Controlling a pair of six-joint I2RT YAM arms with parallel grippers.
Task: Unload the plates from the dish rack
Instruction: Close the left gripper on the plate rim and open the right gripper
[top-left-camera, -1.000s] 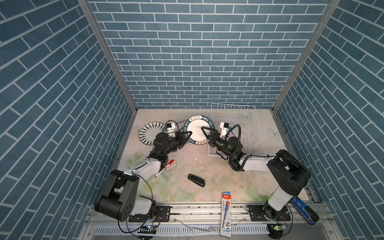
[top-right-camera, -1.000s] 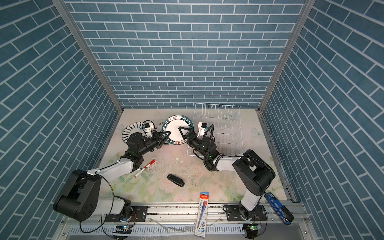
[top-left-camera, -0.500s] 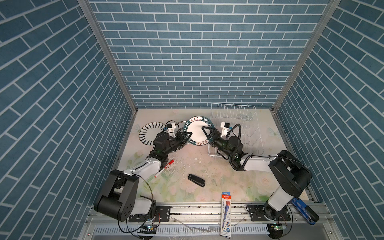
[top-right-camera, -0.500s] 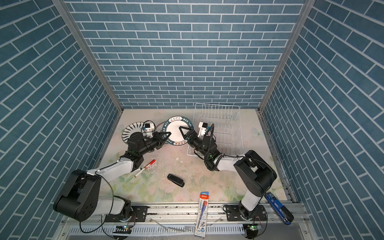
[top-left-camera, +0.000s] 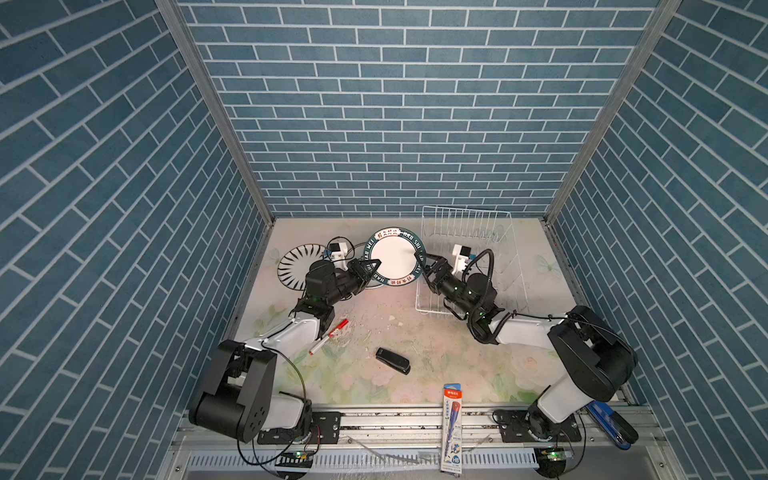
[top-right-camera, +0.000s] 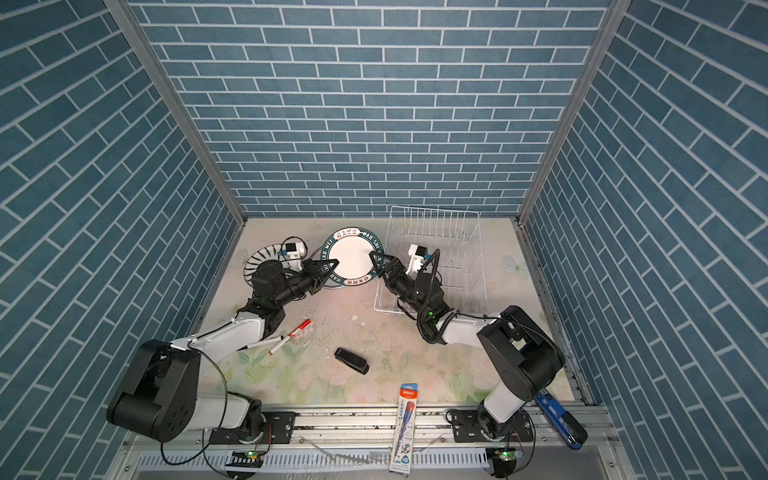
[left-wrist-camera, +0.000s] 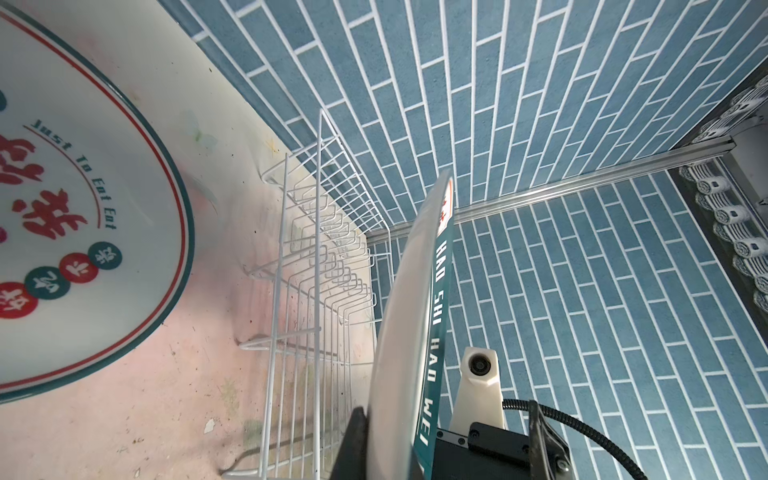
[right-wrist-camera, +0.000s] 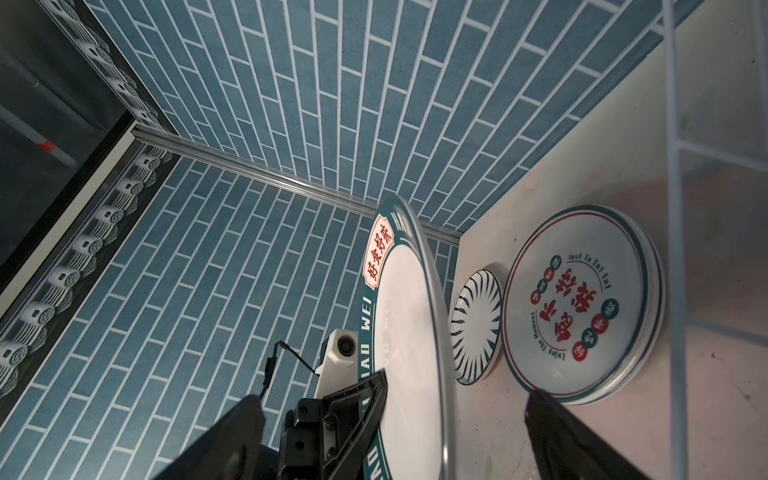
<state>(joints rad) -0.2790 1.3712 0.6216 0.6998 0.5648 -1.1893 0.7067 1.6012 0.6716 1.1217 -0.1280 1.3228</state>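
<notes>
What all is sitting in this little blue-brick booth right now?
dish rack: one, white wire, back right, no plates showing inside
lettered plate: one, white with dark-green rim, held up left of the rack
striped plate: one, white with black stripes, flat, back left
red-lettered plate: at least one, white, flat beside the striped plate
marker: one, white, red cap, left of centre
black object: one, table centre
pencil pack: one, front rail
blue object: one, front right corner
left tool: black, shut on the lettered plate's rim
right tool: black, open around its opposite rim
</notes>
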